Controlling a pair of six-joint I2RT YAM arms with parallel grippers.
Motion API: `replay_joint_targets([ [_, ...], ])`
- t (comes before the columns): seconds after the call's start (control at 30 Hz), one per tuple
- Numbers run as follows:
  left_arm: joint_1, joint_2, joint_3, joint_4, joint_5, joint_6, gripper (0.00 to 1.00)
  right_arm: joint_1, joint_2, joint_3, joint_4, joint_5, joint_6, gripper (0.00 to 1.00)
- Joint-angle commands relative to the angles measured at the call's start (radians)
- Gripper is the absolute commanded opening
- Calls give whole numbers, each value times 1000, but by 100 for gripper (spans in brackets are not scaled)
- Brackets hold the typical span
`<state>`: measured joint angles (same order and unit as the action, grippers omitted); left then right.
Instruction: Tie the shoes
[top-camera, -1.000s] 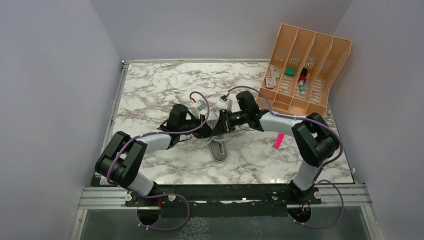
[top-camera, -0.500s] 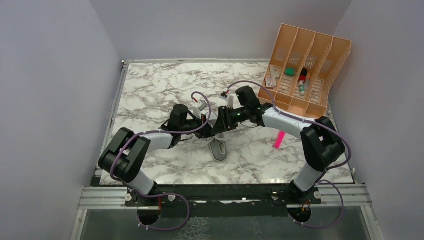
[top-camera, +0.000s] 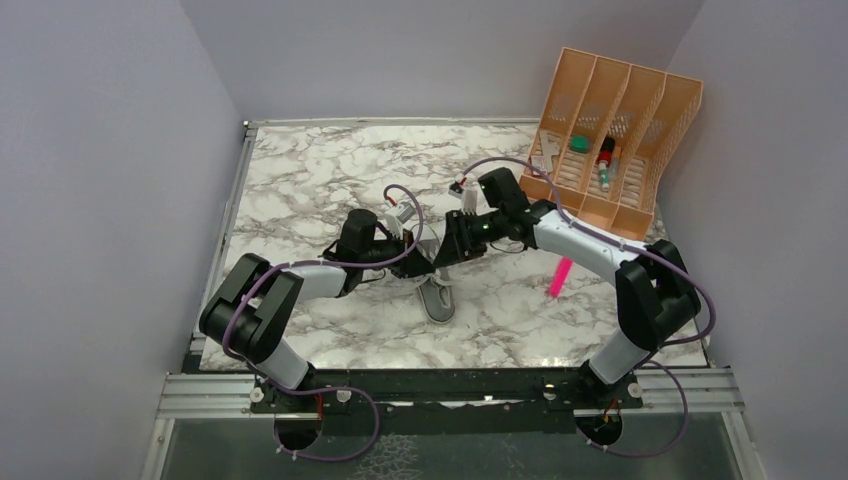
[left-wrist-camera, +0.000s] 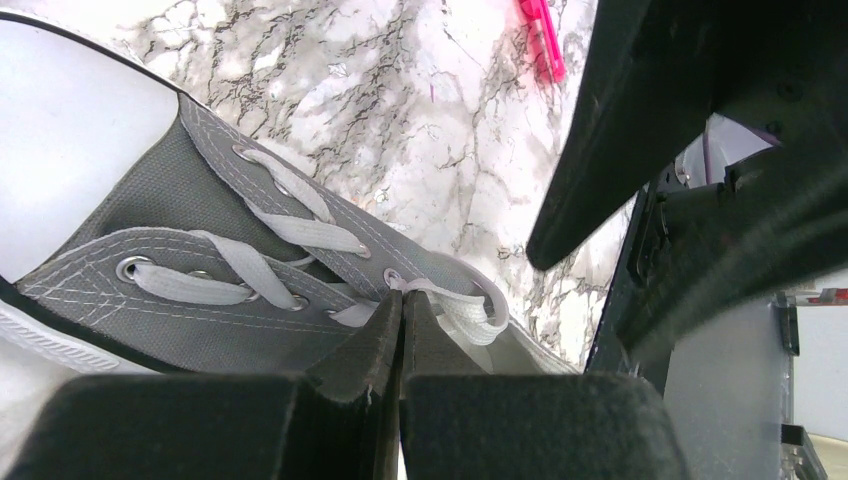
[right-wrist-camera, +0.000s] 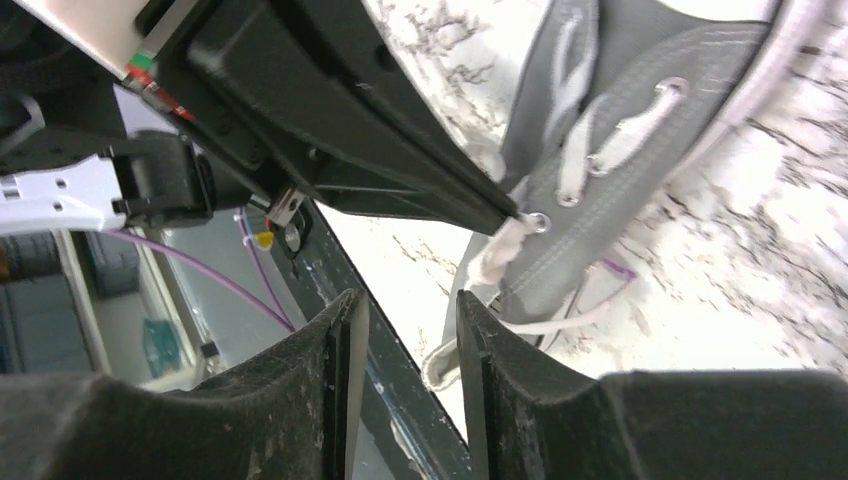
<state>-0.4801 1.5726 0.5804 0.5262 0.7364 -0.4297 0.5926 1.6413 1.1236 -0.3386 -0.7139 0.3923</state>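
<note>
Over the past second the left arm has barely shifted, while the right arm has drawn its wrist back toward 2 o'clock and swung its elbow outward. At the 2 o'clock corner of the marble table (top-camera: 300, 170), a peach slotted organizer (top-camera: 668, 110) holds a green round lid (top-camera: 579, 143), a red-and-black marker (top-camera: 606, 150) and a teal pen (top-camera: 605, 180). A pink marker (top-camera: 558, 279) lies on the marble at the organizer's 6 o'clock. The grey sneaker (top-camera: 438, 300) sits at table centre, toe toward 12 o'clock. The left gripper (left-wrist-camera: 400, 298) reaches its collar from 10 o'clock, fingers pressed together on the white lace (left-wrist-camera: 470, 305) at the top eyelet. The right gripper (right-wrist-camera: 410, 297) hangs just beside it at the shoe's 1 o'clock, fingers partly spread around nothing, not touching the canvas.
</note>
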Motion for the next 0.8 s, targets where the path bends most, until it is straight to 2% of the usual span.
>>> replay_joint_targets([
  [0.0,-12,5,2,2,37,14,0,-60,-22,-26,0,16,14,38],
  [0.17,-12,3,4,1,37,8,0,-64,97,10,-4,-26,-57,21],
  [0.23,-12,-2,4,2,37,5,0,-63,121,24,-8,-23,-74,18],
  [0.37,-11,-8,6,1,34,0,0,-63,152,28,14,-64,-73,18],
  [0.57,-11,-9,5,2,33,-3,0,-63,152,12,50,-85,-64,26],
  [0.77,-12,-13,2,1,31,-5,0,-57,161,4,77,-129,-48,28],
])
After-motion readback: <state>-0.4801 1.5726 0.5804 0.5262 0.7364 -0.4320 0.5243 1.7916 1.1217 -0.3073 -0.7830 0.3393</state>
